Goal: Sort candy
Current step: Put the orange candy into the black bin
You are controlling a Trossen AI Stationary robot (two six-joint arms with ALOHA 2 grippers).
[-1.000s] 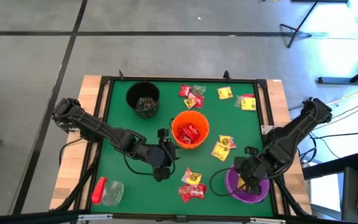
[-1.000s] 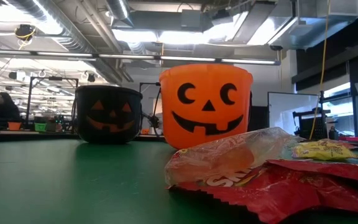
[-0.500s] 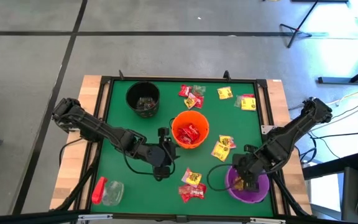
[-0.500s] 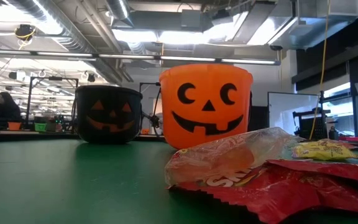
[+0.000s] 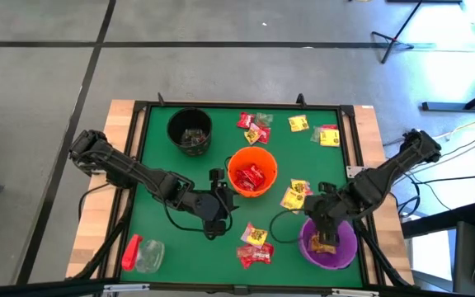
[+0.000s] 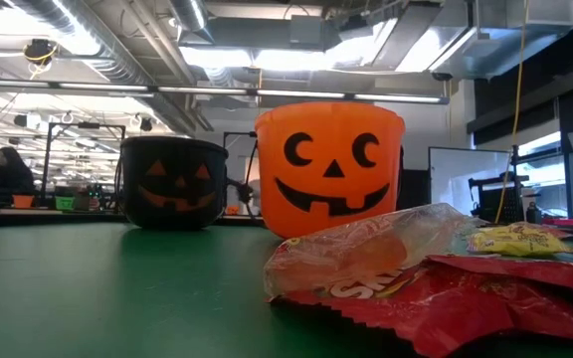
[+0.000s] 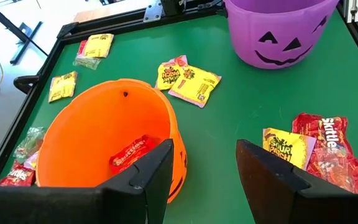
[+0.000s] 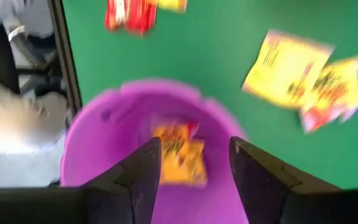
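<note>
Over the purple bucket, a yellow packet just dropped

At about five o'clock on the green table (image 5: 155, 181), the right gripper (image 5: 326, 216) hangs over the rim of the purple bucket (image 5: 341, 252) with its fingers (image 8: 140, 173) spread apart and nothing between them. One yellow packet (image 8: 179, 155) lies on the bucket's bottom, so I judge the drop step is finished and the next move calls for lifting clear and reaching for another piece of the candy (image 5: 254, 235). Among the loose pieces are a yellow one on a red one, at six o'clock, beside the purple bucket. A nearer yellow cluster (image 5: 295, 196) lies at about four o'clock, between the purple bucket and the orange one; that is probably the easiest reach for this arm.

At seven o'clock, near the table's edge, lies a red-capped clear jar (image 5: 143, 254). Left of centre, the left gripper (image 5: 221, 206) waits beside the orange bucket (image 5: 251, 173), its fingers (image 7: 142, 177) parted and empty.

At the centre, the orange bucket holds several red packets (image 7: 129, 154). Beyond it, at eleven o'clock, the black bucket (image 5: 190, 130) holds a few pieces, too dark to name by colour. More mixed red and yellow packets are scattered from twelve to two o'clock, well apart from both grippers, so plenty is left to sort
</note>
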